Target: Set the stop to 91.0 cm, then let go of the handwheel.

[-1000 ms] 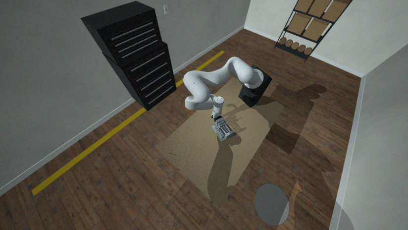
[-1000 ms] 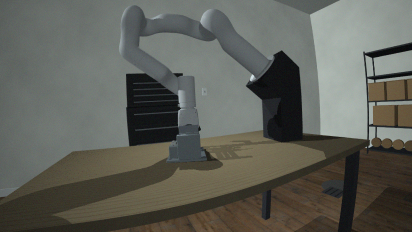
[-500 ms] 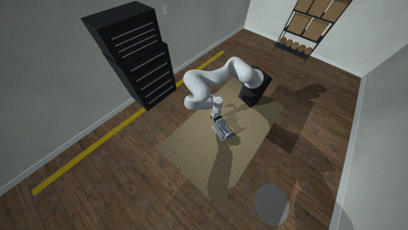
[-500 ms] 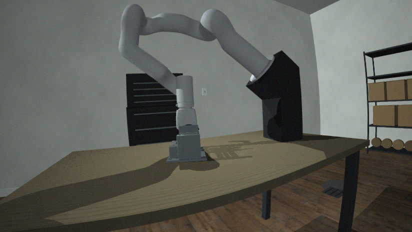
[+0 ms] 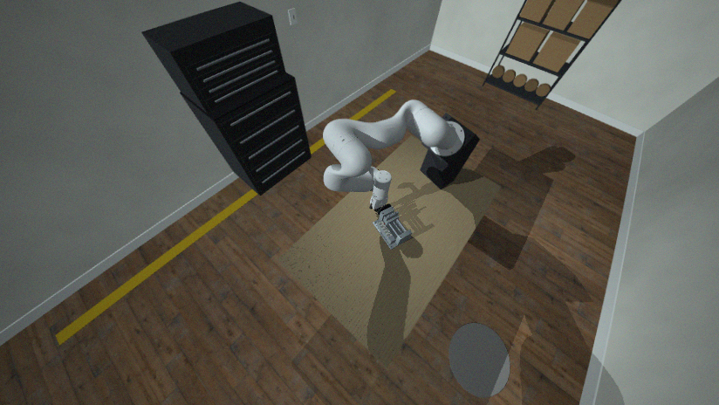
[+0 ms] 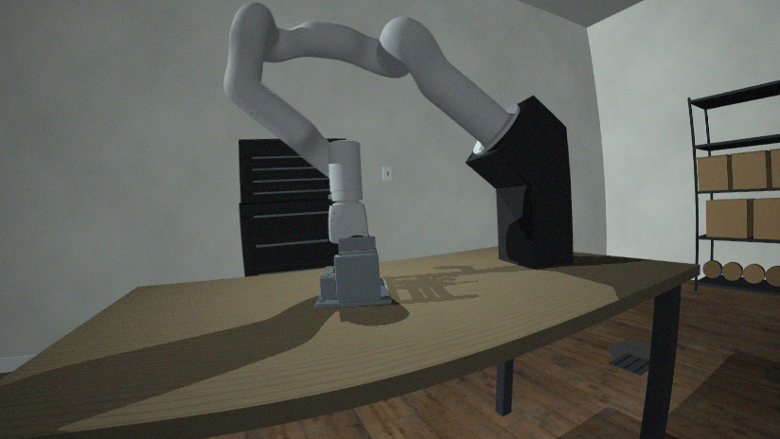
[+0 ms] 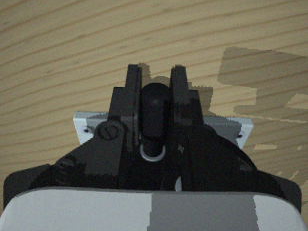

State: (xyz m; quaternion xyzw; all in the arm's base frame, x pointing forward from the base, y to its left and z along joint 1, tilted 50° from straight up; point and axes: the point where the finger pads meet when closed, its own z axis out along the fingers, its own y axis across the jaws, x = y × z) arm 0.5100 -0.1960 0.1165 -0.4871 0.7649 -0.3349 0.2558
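And here in the wrist view, the fingers point to 12 o'clock, and right between them sits the black handwheel handle (image 7: 154,111)! They are clamped on it, one finger at its 9 o'clock side, the other at 3. The handle's rounded end lies slightly short of the fingertips, its shank running toward 6 o'clock into a pale metal ring (image 7: 152,153). The wheel itself is hidden under the gripper (image 5: 382,207) (image 6: 357,236) (image 7: 156,71).

Over to the top view: the grey slide fixture (image 5: 393,232) (image 6: 357,277) (image 7: 82,124) lies flat on the wooden desk (image 5: 322,251) (image 6: 245,348) (image 7: 50,49), with the gripper at its 11 o'clock end. Parallel bars run along the fixture, but the stop's setting is too small to read. The white arm (image 5: 349,150) (image 6: 327,41) arches across from its black pedestal (image 5: 437,170) (image 6: 548,190), out at 1 o'clock from the fixture, and what a drop, its last link coming straight down in the exterior view! There the fixture's block hides the fingers. In the top view, a black drawer cabinet (image 5: 251,107) (image 6: 283,209) stands well apart, between 10 and 11 o'clock.
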